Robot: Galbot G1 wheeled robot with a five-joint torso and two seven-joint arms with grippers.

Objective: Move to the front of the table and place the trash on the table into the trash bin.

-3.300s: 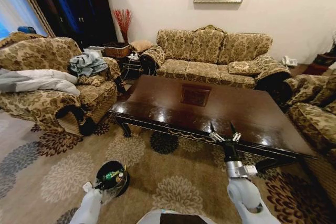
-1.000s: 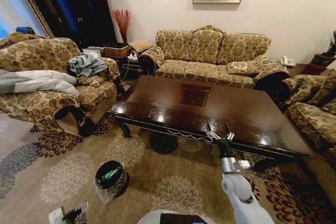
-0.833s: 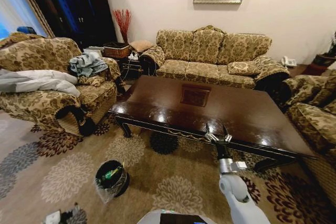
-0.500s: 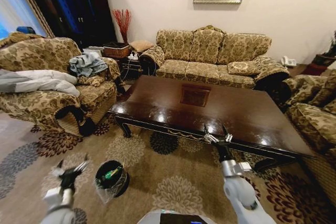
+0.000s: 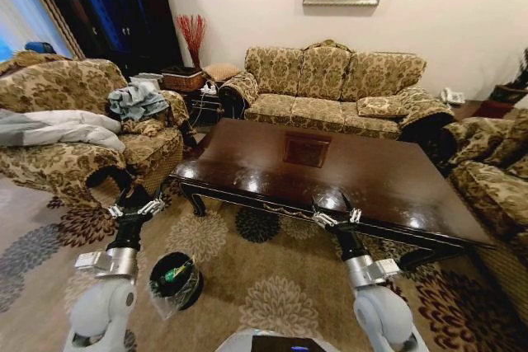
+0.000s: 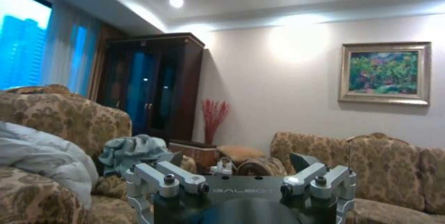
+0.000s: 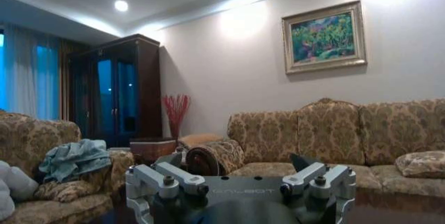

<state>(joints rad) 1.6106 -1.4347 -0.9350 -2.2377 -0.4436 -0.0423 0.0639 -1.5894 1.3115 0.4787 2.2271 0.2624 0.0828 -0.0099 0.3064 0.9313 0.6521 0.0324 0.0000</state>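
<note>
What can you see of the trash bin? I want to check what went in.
The trash bin is small, round and black, lined with a crinkly clear plastic bag that spills over its rim. It stands upright on the patterned carpet, apart from the table. Something green with a light label lies inside; the rest of its contents cannot be made out. The left gripper is raised beside and above it, fingers open, not touching it.
</note>
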